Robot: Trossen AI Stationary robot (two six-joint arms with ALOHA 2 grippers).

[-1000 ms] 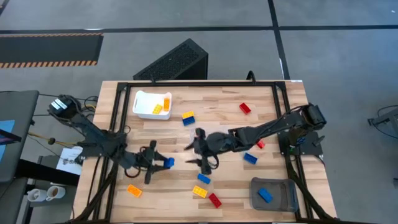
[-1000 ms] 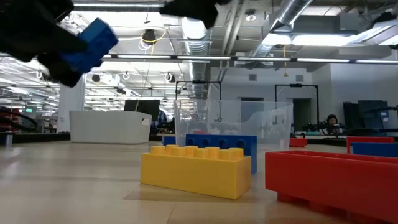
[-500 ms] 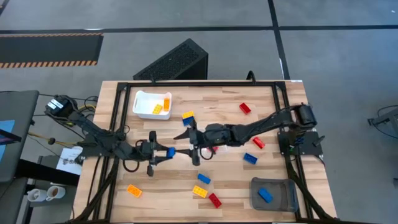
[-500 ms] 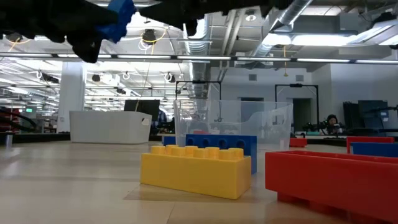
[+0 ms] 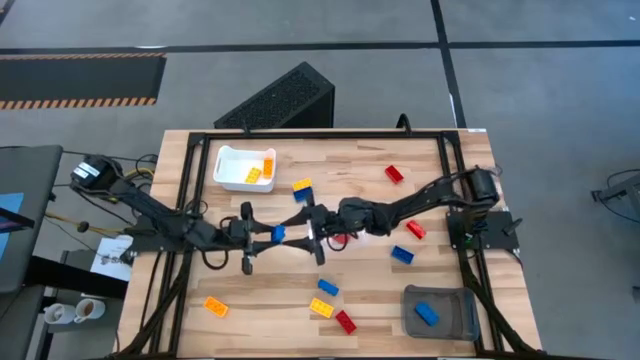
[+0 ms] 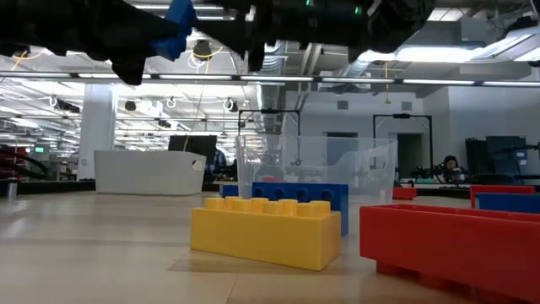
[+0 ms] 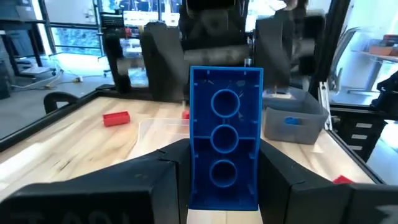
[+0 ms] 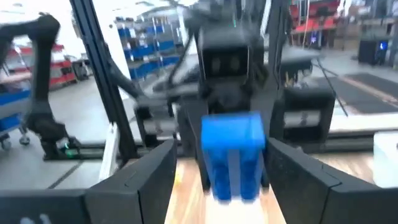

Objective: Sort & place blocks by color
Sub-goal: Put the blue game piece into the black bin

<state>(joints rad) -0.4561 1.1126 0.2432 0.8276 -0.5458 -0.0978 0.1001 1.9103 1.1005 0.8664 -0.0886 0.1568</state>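
Both arms have closed toward the table's middle since the earlier frames: the left gripper has carried its blue block rightward and upward off the surface, and the right gripper has come leftward to face it. Left fingers are clamped on the sides of the blue block, which is held above the table with its hollow underside toward the left wrist camera. Right fingers stand wide apart on either side of the same block; whether they touch it cannot be told. Containers: the white tray near the far left corner holds yellow-orange blocks; the grey tray near the right front corner holds one blue block; a clear container stands mid-table in the low view, and its contents cannot be told. Loose on the wooden table: a yellow-and-blue pair near the white tray, two red blocks on the right side, a blue block beside the latter, a blue block, a yellow block and a red block near the front edge, and an orange block at front left.
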